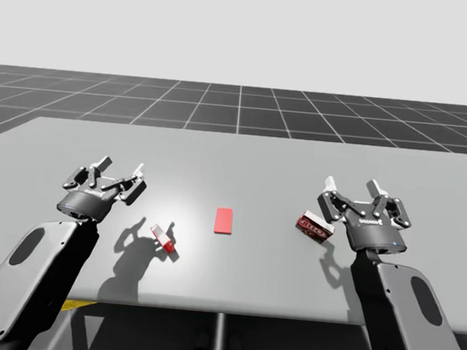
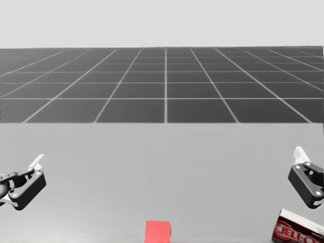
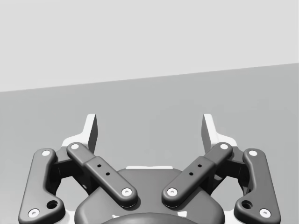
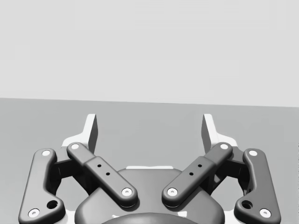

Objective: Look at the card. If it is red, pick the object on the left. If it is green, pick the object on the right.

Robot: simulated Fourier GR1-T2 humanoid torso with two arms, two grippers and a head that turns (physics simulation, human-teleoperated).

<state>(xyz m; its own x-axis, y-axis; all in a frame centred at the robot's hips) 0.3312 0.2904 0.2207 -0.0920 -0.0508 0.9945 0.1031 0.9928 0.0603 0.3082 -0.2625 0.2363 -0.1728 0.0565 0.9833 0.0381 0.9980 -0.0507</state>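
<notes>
The card (image 1: 224,220) is red, so the small box (image 1: 162,240) left of it is wanted. It lies untouched on the worktop (image 1: 235,159); nothing lifted yet. The left pincer (image 1: 121,168) and right pincer (image 1: 352,186) gape wide, empty.

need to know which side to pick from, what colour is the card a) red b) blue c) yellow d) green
a: the card lying between the small red and white object and the dark red box is red.
</notes>
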